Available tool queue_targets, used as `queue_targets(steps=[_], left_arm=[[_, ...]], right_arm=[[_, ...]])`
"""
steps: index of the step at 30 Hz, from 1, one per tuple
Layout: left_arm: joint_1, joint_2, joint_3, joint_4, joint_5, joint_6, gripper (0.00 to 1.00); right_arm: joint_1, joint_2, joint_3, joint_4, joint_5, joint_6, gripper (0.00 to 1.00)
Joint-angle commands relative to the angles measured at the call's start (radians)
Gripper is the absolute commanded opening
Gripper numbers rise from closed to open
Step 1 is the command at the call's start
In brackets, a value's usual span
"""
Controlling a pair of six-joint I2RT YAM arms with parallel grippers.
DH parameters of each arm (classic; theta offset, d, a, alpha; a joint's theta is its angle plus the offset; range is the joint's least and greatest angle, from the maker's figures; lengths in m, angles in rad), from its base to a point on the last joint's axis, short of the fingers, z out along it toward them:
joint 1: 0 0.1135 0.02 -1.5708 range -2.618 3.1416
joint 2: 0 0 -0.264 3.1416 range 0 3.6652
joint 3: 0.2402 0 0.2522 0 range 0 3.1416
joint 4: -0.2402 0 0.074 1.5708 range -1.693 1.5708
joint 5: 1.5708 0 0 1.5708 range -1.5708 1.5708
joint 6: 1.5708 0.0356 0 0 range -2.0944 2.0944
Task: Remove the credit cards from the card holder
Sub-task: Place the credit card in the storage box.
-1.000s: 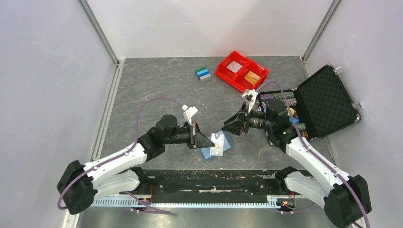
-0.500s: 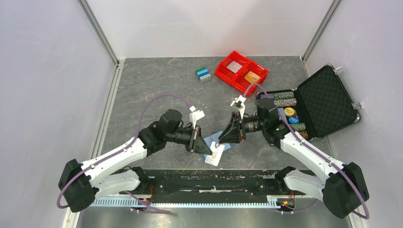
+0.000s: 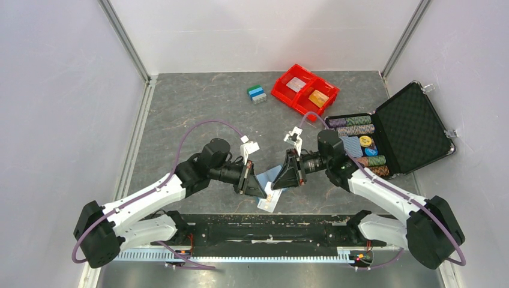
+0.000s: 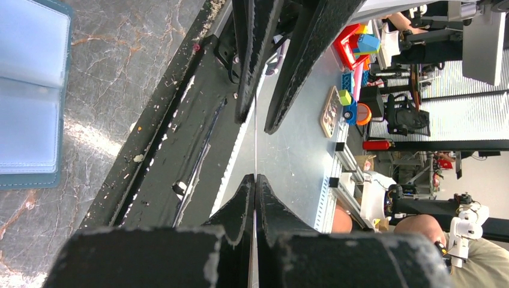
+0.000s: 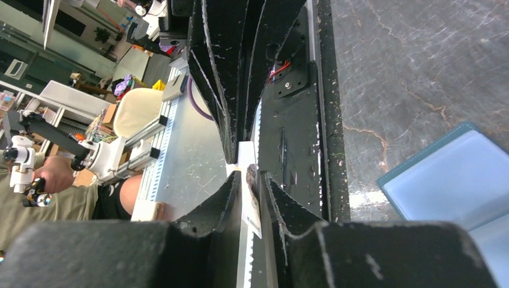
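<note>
The left gripper point(image 4: 255, 177) pinches a whitish card point(image 5: 244, 155), out of the card holder point(image 4: 30, 90), likely to pass it; the right gripper point(image 5: 249, 174) has its jaws around it, grip unclear, and should squeeze next.

The card holder point(image 4: 30, 90) is pale, see-through blue with a teal border. The credit card point(image 3: 268, 201) is whitish, the table point(image 3: 198, 108) grey and marble-veined, the bin point(image 3: 277, 91) bright red.

left claw point(image 3: 262, 192), right claw point(image 3: 278, 185) nose-to-nose, table point(image 3: 198, 114) open leftward
</note>
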Motion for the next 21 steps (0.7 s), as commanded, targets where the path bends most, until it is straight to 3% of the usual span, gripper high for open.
queue_targets(steps=[1, 4, 9, 11, 14, 18, 21], left_arm=[[0.002, 0.000, 0.024, 0.008, 0.031, 0.043, 0.02], [0.002, 0.002, 0.023, 0.003, 0.028, 0.045, 0.02], [0.007, -0.003, 0.028, -0.024, -0.008, 0.059, 0.04], [0.012, -0.007, 0.039, -0.065, -0.052, 0.069, 0.18], [0.020, -0.025, 0.063, -0.138, -0.141, 0.097, 0.50], [0.024, -0.067, 0.104, -0.244, -0.285, 0.145, 0.71], [0.023, -0.114, 0.136, -0.318, -0.465, 0.177, 0.95]], right_arm=[[0.021, 0.004, 0.006, 0.001, 0.007, -0.025, 0.15], [0.021, -0.002, 0.007, -0.013, 0.020, -0.036, 0.00], [0.018, -0.012, 0.011, -0.019, 0.044, -0.045, 0.00], [0.014, -0.015, 0.014, -0.019, 0.051, -0.047, 0.00], [-0.001, -0.016, 0.020, -0.025, 0.063, -0.043, 0.00], [-0.040, -0.015, 0.024, -0.038, 0.088, -0.048, 0.00], [-0.077, 0.005, 0.046, -0.069, 0.133, -0.065, 0.00]])
